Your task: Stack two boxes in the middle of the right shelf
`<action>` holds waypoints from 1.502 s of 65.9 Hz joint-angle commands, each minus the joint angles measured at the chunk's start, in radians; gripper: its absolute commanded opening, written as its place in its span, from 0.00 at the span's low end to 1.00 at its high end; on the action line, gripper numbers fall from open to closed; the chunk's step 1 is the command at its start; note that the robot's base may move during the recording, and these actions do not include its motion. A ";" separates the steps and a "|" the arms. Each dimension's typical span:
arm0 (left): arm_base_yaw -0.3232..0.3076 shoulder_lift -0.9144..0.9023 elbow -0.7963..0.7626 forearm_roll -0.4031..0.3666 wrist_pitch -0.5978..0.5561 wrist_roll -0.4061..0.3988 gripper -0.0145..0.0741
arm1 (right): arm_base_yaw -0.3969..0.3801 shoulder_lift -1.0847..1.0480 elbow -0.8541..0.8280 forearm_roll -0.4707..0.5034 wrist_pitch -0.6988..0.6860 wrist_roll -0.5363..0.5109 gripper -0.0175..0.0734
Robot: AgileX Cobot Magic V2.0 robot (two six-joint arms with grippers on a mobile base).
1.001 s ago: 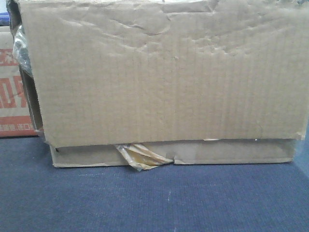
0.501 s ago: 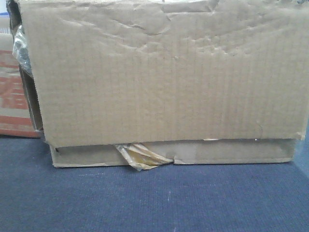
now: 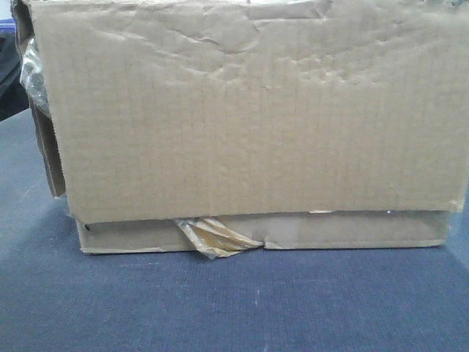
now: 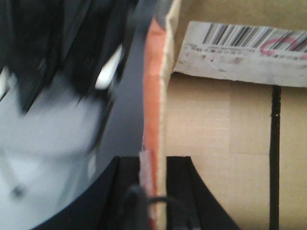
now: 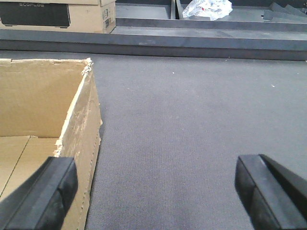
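Observation:
In the front view a brown box has a creased flap hanging over most of its front, and yellowish tape [image 3: 212, 238] peels below the flap. The box rests on blue-grey carpet. My left gripper [image 4: 153, 160] is shut on the orange-faced wall [image 4: 154, 96] of another cardboard box that has a barcode label [image 4: 240, 45] inside. My right gripper [image 5: 154, 167] is open wide over the carpet. Its left finger [image 5: 50, 184] hangs over the wall of an open brown box [image 5: 79, 129]. The right shelf middle is out of view.
A dark shape [image 3: 11, 73] shows at the far left behind the brown box. Beyond the carpet in the right wrist view runs a dark ledge [image 5: 192, 40] with a printed carton [image 5: 57, 14] and a crumpled plastic bag [image 5: 207, 8]. The left wrist background is blurred.
The red-printed box at the left of the front view blurred and then went out of sight. A dark shape now shows there. The brown box has not moved.

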 commanded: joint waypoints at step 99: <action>-0.637 0.385 -0.152 0.108 0.110 -0.372 0.70 | 0.024 0.005 -0.009 -0.008 -0.054 0.002 0.82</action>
